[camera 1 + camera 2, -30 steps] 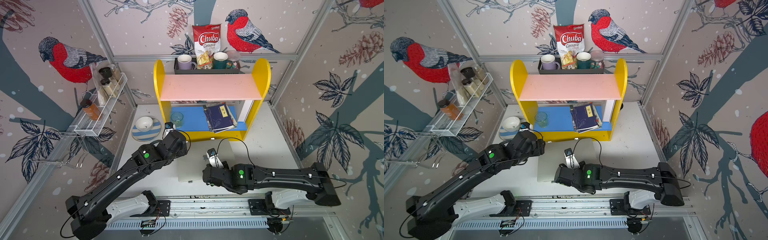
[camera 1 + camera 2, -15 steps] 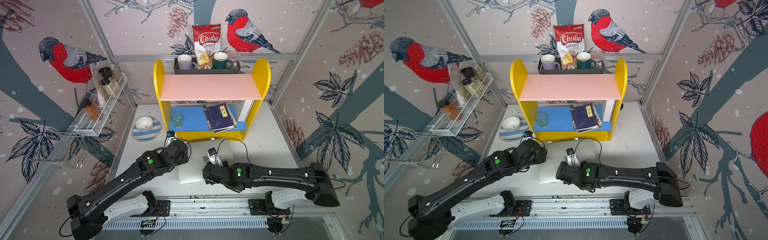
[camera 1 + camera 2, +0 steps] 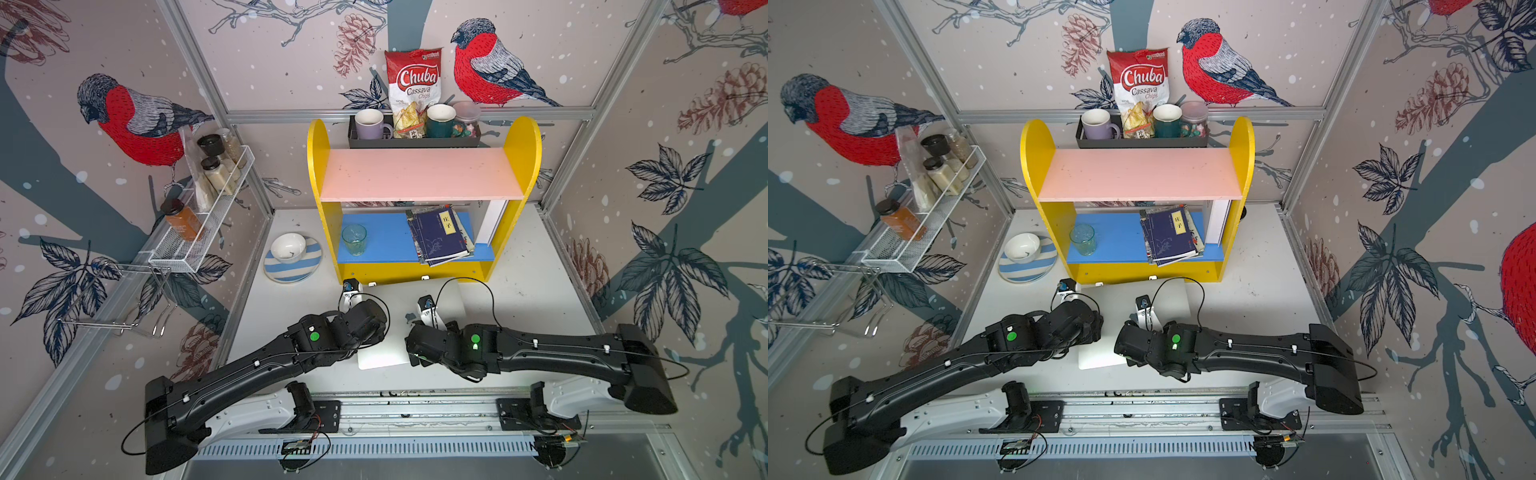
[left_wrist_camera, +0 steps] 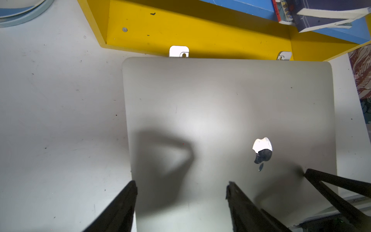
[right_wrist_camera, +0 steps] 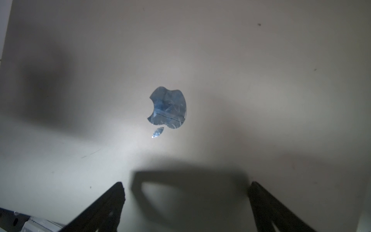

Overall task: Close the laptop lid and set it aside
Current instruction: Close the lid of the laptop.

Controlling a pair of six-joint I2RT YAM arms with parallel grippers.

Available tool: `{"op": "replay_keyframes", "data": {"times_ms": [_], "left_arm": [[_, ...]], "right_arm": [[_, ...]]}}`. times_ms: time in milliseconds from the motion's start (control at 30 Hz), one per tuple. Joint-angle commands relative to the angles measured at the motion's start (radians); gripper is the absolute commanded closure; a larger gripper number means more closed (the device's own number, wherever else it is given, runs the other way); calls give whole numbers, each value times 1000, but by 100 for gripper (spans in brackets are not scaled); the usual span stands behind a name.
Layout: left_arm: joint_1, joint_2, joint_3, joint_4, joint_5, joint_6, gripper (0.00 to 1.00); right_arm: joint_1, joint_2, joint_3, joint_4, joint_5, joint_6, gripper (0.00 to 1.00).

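1. Left wrist view: the laptop lid (image 4: 220,110) is silver-grey with its logo side up. It lies flat and shut on its base, and no screen or keys show.
2. The laptop (image 3: 399,299) (image 3: 1117,303) appears in both top views on the white bench (image 3: 519,299), between the two arms. Its far edge is just beside the foot of the yellow shelf unit (image 3: 411,272).
3. The left gripper (image 4: 181,182) has its jaws parted to a middling width with nothing between them. One finger is at the lid's side edge and the other is over the lid. Whether either tip touches the metal cannot be told.
4. The right gripper (image 5: 186,182) has its jaws spread wide and empty, above the lid and near the logo (image 5: 166,108). One of its fingers (image 4: 325,180) also shows in the left wrist view, over the lid toward its other side.
5. Step in hand, as a judgement: the closing is done and the setting aside is not yet begun.
6. Next move, as a judgement:
   - It calls for a hold on a thin slab lying flush with the bench.
   - Jaws cannot close on the flat top, so one gripper must take a side edge, or press down and slide.
   - The left gripper is the better placed for the edge.
7. Clearance: bare bench lies to the robot's right of the laptop. The striped plate (image 3: 293,259) sits to its left, near the shelf unit.
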Motion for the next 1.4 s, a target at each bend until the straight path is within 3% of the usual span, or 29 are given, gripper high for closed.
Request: {"op": "replay_keyframes", "data": {"times_ms": [0,1367], "left_arm": [[-9,-2,-19,43,-21,-29,30],[-21,97,-164,206,13,-68,30]], "right_arm": [[-12,-11,-21,5,-19,6,4],[-99,70,-129,149,-110,-5,4]]}}
